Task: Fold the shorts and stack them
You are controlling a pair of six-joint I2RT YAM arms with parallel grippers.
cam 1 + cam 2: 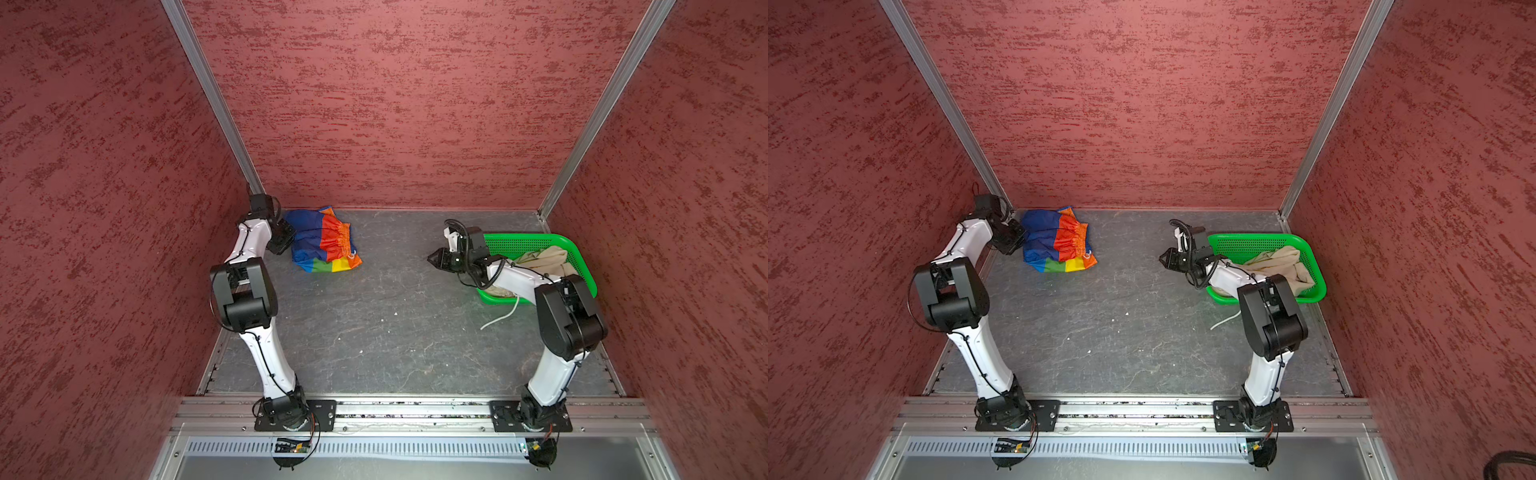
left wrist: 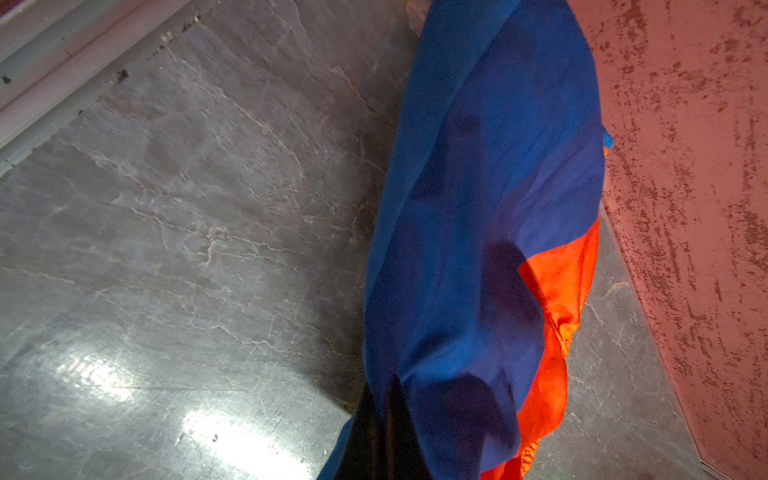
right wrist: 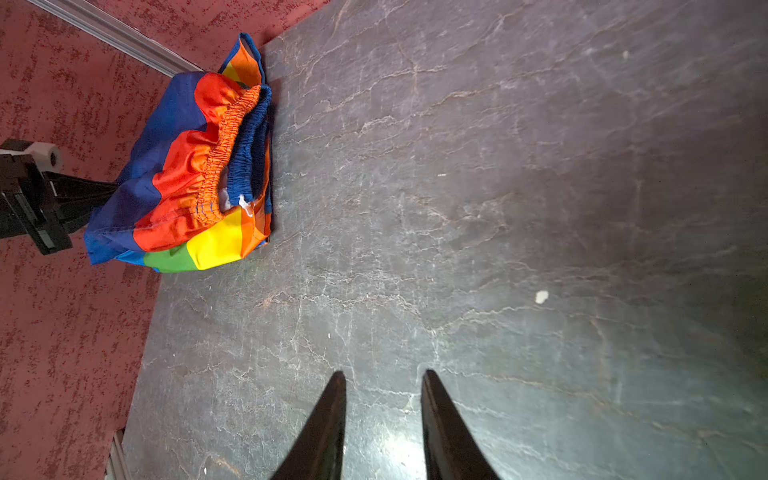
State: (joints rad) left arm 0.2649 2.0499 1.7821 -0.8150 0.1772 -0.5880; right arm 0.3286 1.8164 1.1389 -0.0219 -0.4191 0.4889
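rainbow-striped shorts [image 1: 322,243], beige shorts [image 1: 544,259], green basket [image 1: 523,243]

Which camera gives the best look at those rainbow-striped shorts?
The right wrist view: the rainbow-striped shorts lie whole and close, gathered waistband and all colours clear. Both top views show them whole but small and far off. The left wrist view sees only blue and orange cloth, pinched in the shut left gripper.

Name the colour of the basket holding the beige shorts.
Green. The basket shows best in a top view.

Thin cloth rainbow shorts [image 1: 322,241], glossy table [image 1: 374,324]
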